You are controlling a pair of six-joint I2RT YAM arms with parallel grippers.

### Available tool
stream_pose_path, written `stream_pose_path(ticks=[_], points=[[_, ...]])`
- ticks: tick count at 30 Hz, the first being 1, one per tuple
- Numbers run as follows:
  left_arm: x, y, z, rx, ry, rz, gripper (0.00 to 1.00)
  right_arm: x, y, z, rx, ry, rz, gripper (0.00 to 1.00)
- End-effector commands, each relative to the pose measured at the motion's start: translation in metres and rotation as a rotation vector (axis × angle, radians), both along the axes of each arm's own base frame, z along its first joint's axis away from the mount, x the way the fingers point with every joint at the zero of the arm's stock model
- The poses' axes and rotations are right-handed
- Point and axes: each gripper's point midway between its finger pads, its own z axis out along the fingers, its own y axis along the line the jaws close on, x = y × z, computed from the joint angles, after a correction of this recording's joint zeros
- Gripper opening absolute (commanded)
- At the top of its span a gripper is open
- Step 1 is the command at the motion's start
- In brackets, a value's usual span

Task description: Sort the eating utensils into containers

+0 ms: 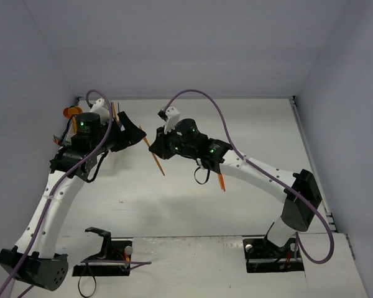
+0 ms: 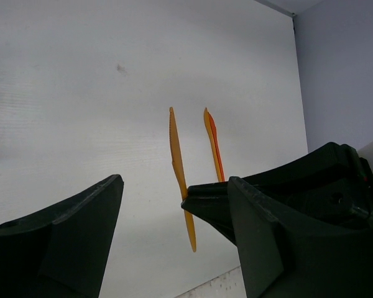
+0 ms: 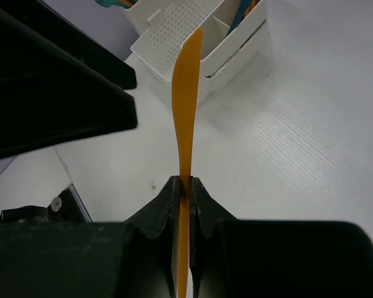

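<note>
My right gripper (image 3: 183,184) is clamped tight on the thin, flat orange plastic knife (image 3: 188,105), pinching it by its flat faces partway along its length. The serrated blade sticks out sideways across my fingertips and the handle trails back beneath them. That long axis points past the row of white open-top plastic containers (image 3: 231,54), which stand near the blade tip with teal and orange handles already poking out of them. The tip is not yet over any one compartment. My left gripper (image 2: 176,185) stands wide with nothing in it, and from its own wrist view the knife rises upright in the gap between its two fingers, touching neither. From above, the knife slants from far-left to near-right, and its far end is just beside my left fingers. My left arm is the one by the containers. As I judge it, the coming move could go two ways: either I carry the blade over into a compartment, or my left fingers close across the free end. A second orange utensil (image 2: 212,141) lies on the white table (image 2: 81,93) beyond, well apart from both.
</note>
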Motion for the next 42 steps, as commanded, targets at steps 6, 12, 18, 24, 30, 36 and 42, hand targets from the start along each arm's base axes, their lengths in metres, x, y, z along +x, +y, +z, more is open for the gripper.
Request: stream_pose_path(ticks=[6,12,18,24,30,36,42], points=[[0.024,-0.023,0.017,-0.009,-0.100,0.019,0.45,-0.011,0.001,0.075,0.189,-0.107,0.032,0.00],[0.028,-0.027,0.020,-0.012,-0.120,0.022,0.19,-0.010,0.002,0.076,0.194,-0.112,0.036,0.00],[0.030,-0.032,0.026,-0.020,-0.156,0.014,0.00,-0.010,0.003,0.074,0.188,-0.111,0.039,0.04],[0.032,-0.026,0.022,0.030,-0.172,0.027,0.00,-0.003,-0.005,0.066,0.176,-0.099,0.017,0.36],[0.048,0.010,0.021,0.263,-0.219,0.110,0.00,0.017,-0.043,0.042,0.113,-0.066,-0.077,0.49],[0.085,0.063,0.050,0.589,-0.343,0.223,0.00,0.027,-0.117,0.001,-0.008,-0.030,-0.217,0.50],[0.129,0.098,0.065,0.677,-0.435,0.318,0.00,0.020,-0.160,-0.027,-0.127,-0.017,-0.294,0.50]])
